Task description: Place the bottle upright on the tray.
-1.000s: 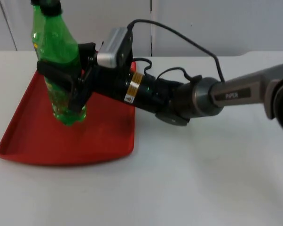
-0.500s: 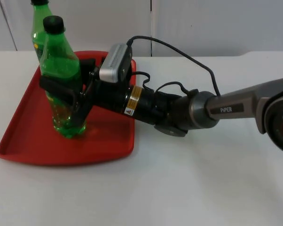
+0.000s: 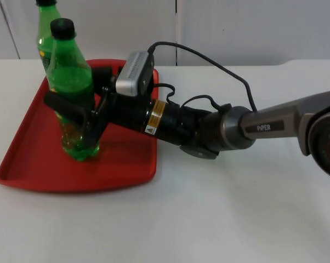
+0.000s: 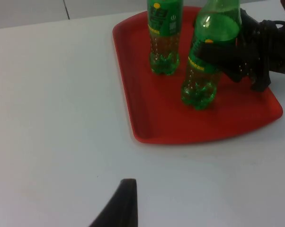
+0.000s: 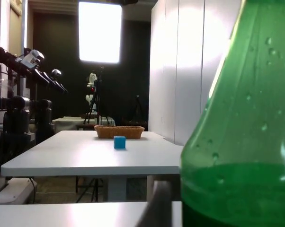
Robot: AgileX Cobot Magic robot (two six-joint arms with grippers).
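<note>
A green bottle [image 3: 73,76] with a black cap stands upright on the red tray [image 3: 124,161], at its middle. My right gripper [image 3: 66,90] reaches in from the right and straddles the bottle at label height. Its jaws are open, with the near finger [image 3: 66,107] a little off the bottle's side. In the left wrist view the same bottle [image 4: 201,85] stands on the tray [image 4: 147,113] with the right gripper [image 4: 223,42] around it. The bottle's green shoulder [image 5: 242,142] looms close in the right wrist view. My left gripper [image 4: 123,208] waits over bare table, left of the tray.
A second green bottle [image 3: 44,33] stands upright at the tray's back edge, close behind the first; it is also in the left wrist view [image 4: 164,38]. White table top [image 3: 236,208] stretches in front of and right of the tray. The grey wall [image 3: 236,27] closes the back.
The bottle came down from a raised position onto the tray and stands there. Since half a second ago the right gripper's near finger has spread slightly away from the bottle.
</note>
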